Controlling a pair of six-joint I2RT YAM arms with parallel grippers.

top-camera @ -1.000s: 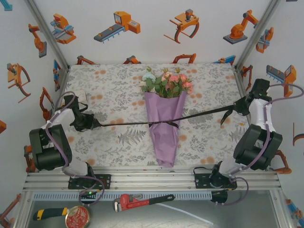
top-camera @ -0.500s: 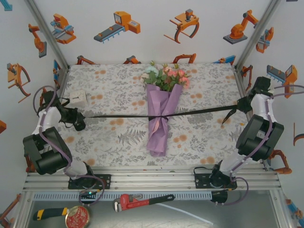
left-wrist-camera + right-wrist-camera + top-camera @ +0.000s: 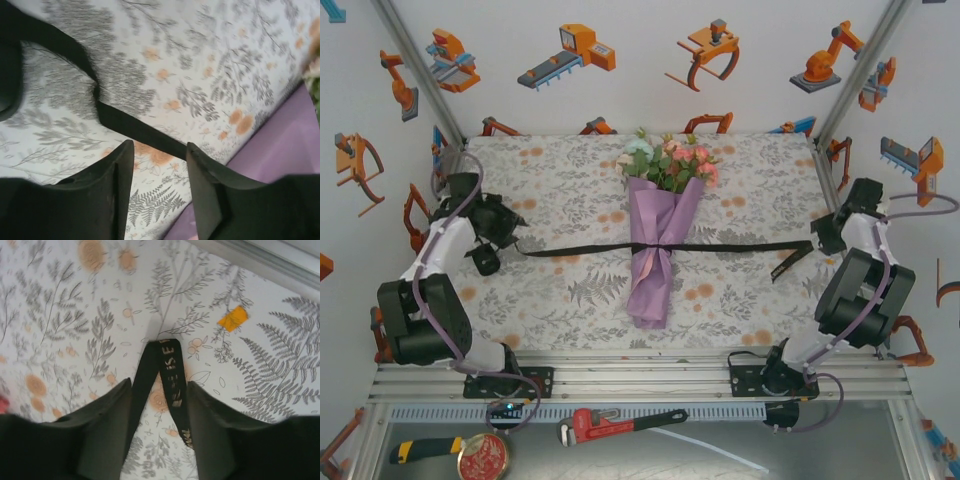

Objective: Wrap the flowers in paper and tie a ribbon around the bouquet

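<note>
Ribbon | flat on worktop, long axis left-right, knotted round bouquet at centre | left gripper jaws apart, holding nothing, over left tail | right gripper jaws apart, holding nothing, over folded right tail | each arm nearest its own tail

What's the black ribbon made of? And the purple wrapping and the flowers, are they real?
The ribbon looks like woven fabric, matte black with pale printed letters; it folds flat and limp. The paper looks like thin matte paper, lilac, creased where the ribbon cinches it. The flowers may be fake, cloth or plastic, but they're too small to tell.
</note>
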